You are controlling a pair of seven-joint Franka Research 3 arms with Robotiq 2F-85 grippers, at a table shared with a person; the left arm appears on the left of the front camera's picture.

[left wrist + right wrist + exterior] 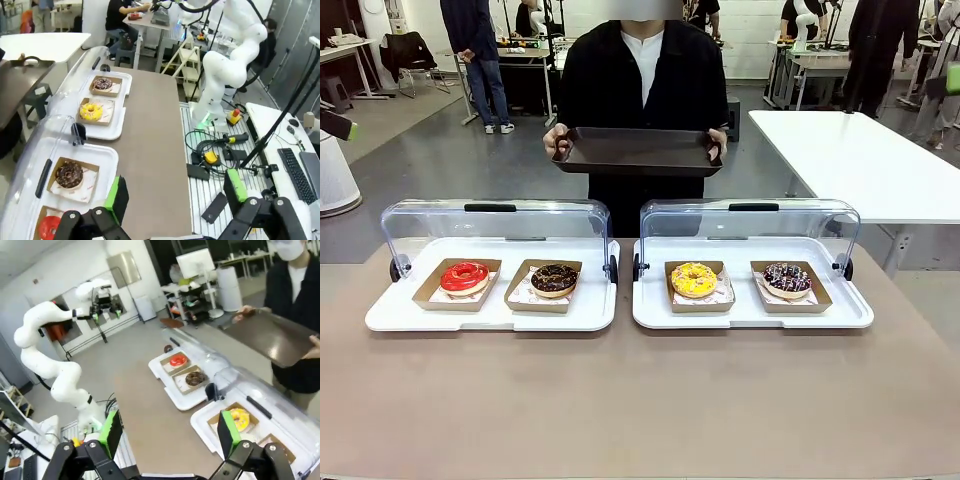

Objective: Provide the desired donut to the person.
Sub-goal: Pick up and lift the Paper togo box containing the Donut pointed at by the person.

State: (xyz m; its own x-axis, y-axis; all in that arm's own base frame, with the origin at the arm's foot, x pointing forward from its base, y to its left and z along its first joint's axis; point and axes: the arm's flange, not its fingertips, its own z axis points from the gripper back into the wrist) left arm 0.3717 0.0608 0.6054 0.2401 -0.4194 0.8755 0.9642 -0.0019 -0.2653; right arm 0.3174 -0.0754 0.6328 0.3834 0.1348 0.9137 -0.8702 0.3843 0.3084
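Front: the person (642, 80), top centre, holds a dark tray (638, 152). The red donut (465, 276), chocolate donut (554, 279), yellow donut (694, 279) and sprinkled donut (787, 279) sit mid-frame in white trays (750, 318) on the counter (640, 400).
Left wrist: the left claw (176, 192), at the bottom, is spread and empty.
Right wrist: the right claw (169, 432), at the bottom, is spread and empty.

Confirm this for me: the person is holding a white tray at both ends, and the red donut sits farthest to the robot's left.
One thing is wrong: the tray is dark brown, not white, as the front view shows. The rest stands: the person holds it at both ends, and the red donut sits farthest to the robot's left.
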